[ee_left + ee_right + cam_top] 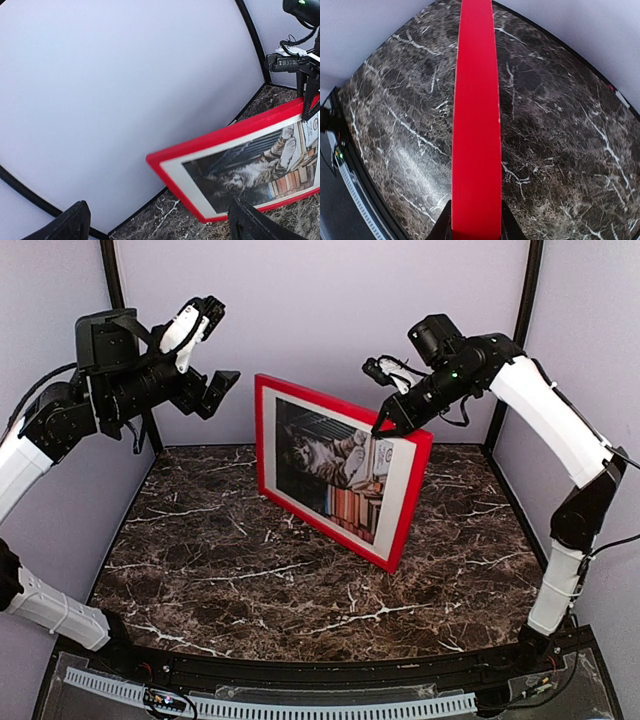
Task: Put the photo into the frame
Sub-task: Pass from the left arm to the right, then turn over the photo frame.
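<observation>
Top external view: the frame (pixel 413 498) stands on edge in the middle of the surface (pixel 220 540), its lower rail apparently resting on the marble and its face turned toward the left arm. The photo (pixel 335 465) already sits inside it, behind a white border (pixel 400 475). The right hand (pixel 385 425) reaches down from a bent, raised arm and pinches the top rail near its right corner, probably because the frame would tip over without that hold. The left hand (pixel 215 390) hangs high at the rear left, well apart from the frame, with its arm folded back toward the wall (pixel 320 310). Left wrist view: the two fingers (pixel 75 222) are spread wide with nothing between them, so this hand is released; the cat picture lies beyond them, right way in under the red rail. Right wrist view: the red rail runs straight up the middle, clamped between both fingers (pixel 445 227) at the bottom edge, with the surface far below.
</observation>
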Controlling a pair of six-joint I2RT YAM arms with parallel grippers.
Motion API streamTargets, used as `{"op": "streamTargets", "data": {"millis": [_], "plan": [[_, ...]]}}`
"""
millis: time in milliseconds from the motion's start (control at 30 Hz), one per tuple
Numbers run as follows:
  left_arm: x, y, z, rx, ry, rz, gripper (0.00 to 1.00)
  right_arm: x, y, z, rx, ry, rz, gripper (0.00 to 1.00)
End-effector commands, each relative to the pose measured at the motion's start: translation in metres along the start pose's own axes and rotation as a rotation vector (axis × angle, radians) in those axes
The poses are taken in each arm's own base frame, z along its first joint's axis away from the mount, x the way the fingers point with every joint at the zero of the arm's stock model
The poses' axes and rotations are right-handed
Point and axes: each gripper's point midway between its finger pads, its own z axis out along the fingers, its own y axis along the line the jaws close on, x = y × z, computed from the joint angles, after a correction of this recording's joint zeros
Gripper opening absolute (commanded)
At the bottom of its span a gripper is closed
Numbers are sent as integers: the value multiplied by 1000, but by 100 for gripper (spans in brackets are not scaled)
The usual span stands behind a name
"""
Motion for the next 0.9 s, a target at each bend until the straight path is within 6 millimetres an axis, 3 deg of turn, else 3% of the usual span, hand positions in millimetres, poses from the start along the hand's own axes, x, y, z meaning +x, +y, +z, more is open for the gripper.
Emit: {"op": "streamTargets", "data": {"millis": [0, 167, 333, 433, 567, 867], "plan": [[39, 5, -1, -93, 103, -177, 99, -62, -32, -34, 18, -313, 238, 0], [77, -20, -5, -43, 177, -311, 99, -42, -69, -26, 27, -385, 468, 0], [119, -52, 0, 7, 267, -408, 99, -15, -81, -14, -19, -454, 628, 0], [143, -75, 5, 41, 315, -453, 99, 9, -77, 4, -84, -465, 719, 0], [166, -98, 11, 78, 357, -506, 99, 59, -69, 35, -158, -443, 872, 14], [180, -117, 17, 118, 386, -522, 99, 141, -55, 59, -208, -482, 1063, 36]]}}
